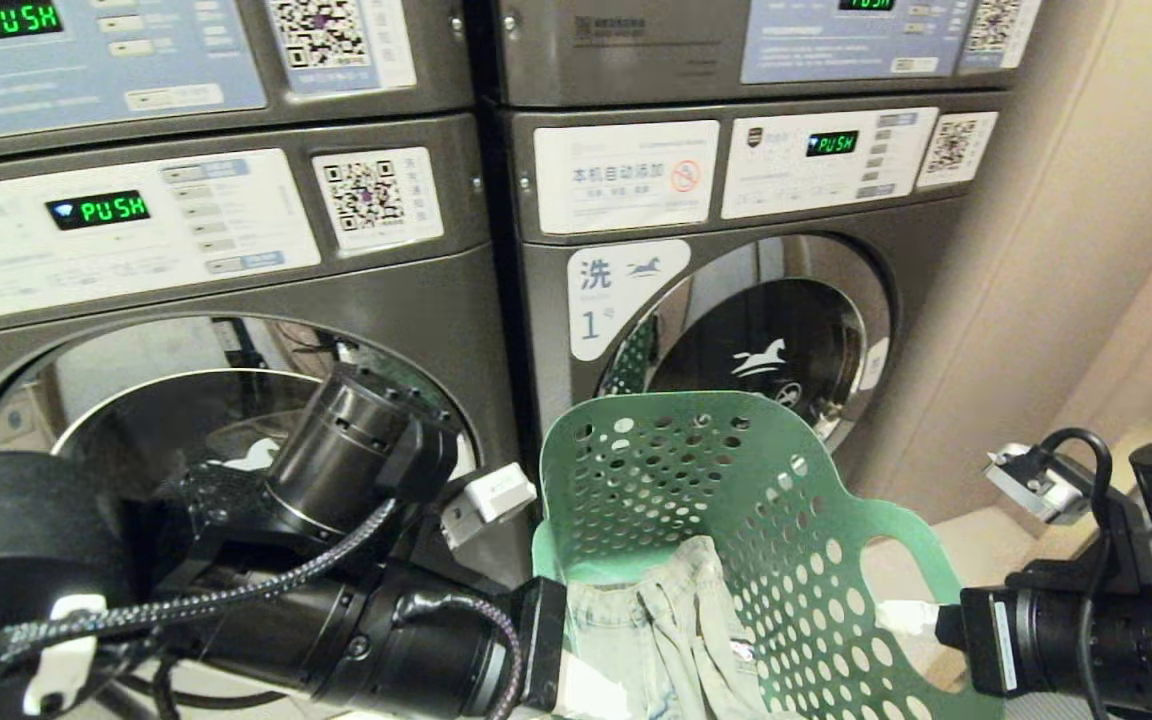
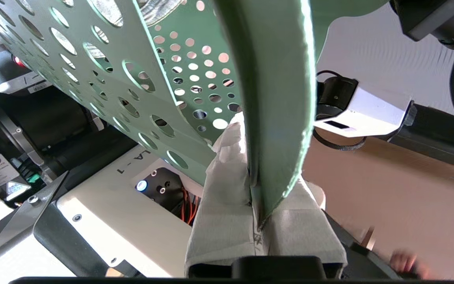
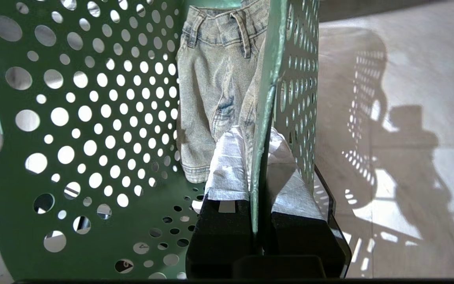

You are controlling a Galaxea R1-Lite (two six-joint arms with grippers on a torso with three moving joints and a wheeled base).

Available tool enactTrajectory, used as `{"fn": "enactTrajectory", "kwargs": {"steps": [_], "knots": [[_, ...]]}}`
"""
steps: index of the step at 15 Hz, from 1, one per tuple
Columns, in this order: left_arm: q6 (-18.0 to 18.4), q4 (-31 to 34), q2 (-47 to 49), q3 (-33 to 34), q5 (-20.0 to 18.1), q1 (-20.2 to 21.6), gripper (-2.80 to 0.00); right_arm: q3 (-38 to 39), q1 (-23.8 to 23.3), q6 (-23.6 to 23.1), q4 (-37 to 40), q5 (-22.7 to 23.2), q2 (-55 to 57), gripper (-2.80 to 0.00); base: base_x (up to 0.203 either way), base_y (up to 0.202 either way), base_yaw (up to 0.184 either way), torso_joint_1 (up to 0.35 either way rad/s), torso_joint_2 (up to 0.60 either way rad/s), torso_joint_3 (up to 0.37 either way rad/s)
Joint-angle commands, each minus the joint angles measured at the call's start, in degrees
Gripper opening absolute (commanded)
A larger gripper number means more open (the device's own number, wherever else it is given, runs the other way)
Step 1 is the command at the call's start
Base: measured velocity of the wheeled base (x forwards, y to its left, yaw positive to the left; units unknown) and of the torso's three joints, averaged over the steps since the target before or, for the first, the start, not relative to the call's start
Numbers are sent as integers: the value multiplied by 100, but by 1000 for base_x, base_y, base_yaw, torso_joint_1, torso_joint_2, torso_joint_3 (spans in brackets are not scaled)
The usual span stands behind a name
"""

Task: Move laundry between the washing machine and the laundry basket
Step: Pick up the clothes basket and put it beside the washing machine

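Observation:
I hold the green perforated laundry basket (image 1: 736,470) between both arms, tilted, in front of the machines. My left gripper (image 1: 581,690) is shut on its near left rim, and in the left wrist view its cloth-covered fingers (image 2: 227,189) pinch the rim edge of the basket (image 2: 132,67). My right gripper (image 1: 901,615) is shut on the right wall by the handle cutout, clamping the basket (image 3: 93,118) at its rim (image 3: 256,138). The laundry (image 1: 666,620), faded denim (image 3: 211,79), lies inside. The washing machine (image 1: 186,400) stands behind my left arm, door shut and its number label cut off.
The like machine labelled 1 (image 1: 756,330) stands right behind the basket with its door shut. More machines (image 1: 236,50) are stacked above. A beige wall (image 1: 1086,250) closes the right side, with tan floor (image 3: 408,157) below the basket.

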Motion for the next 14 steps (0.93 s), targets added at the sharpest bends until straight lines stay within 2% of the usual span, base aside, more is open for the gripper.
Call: {"fn": "enactTrajectory", "kwargs": {"steps": [1, 9, 14], "knots": [[-27, -2, -31, 56, -14, -3, -280, -2, 2, 14, -4, 8, -4, -280, 0, -11, 176, 2, 2, 5], [-27, -3, -14, 90, -14, -3, -280, 94, 2, -92, -4, -20, -101, -280, -1, -9, 168, 3, -1, 2], [-27, -3, -14, 107, -14, -3, -280, 256, 2, -100, -4, -18, -189, -280, 0, 0, 17, 1, 1, 0]]}}
